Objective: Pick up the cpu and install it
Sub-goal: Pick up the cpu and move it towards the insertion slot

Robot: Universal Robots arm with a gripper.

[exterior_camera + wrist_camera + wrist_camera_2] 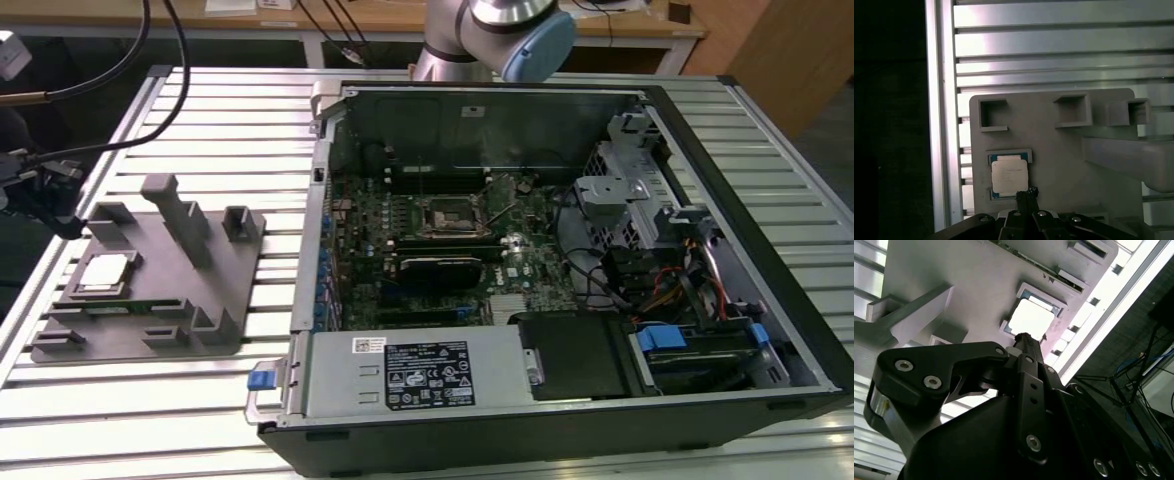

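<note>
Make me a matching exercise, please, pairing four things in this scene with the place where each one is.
Things:
1. cpu
2. grey tray
3. CPU socket
4. claw

Places:
A. inside the open computer case
B. close to one edge of the cpu
C. on the slatted table, to the exterior view's left of the case
D. in a recess of the grey tray

Pairs: 1-D; 2-C; 3-A; 4-B
</note>
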